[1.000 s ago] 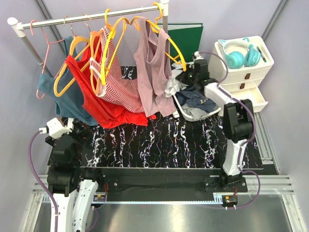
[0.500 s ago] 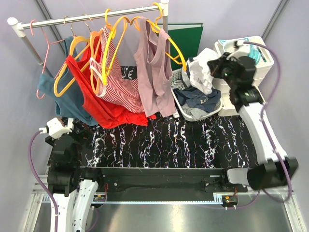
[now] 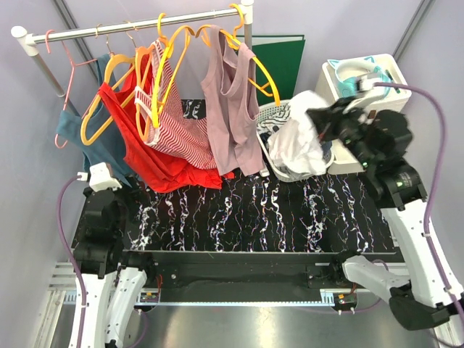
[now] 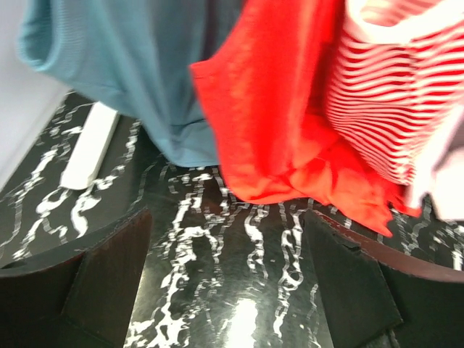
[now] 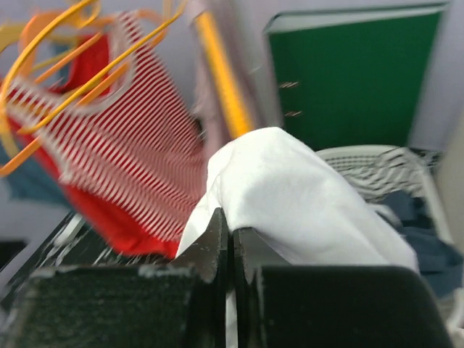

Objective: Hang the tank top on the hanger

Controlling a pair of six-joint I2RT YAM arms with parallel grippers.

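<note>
My right gripper [image 3: 319,125] is shut on the white tank top [image 3: 297,143] and holds it bunched in the air, high above the basket's front edge. In the right wrist view the jaws [image 5: 233,226] pinch a fold of the white cloth [image 5: 304,206]; its trim and lettering are hidden. Several orange-yellow hangers hang on the rail; one at the left [image 3: 116,62] looks bare. My left gripper [image 4: 228,290] is open and empty, low over the black marbled table, below the hanging tops at the left.
The rail [image 3: 130,25] carries a pink wire hanger [image 3: 69,80], a teal top [image 3: 109,156], a red top [image 3: 148,148], a striped top [image 3: 177,127] and a mauve top [image 3: 232,109]. A white basket [image 3: 272,111] of dark clothes, a green board [image 3: 279,54] and white drawers [image 3: 377,109] stand at the back right.
My right gripper has lifted the white tank top out of the basket and carried it up. The left arm has shifted slightly.
</note>
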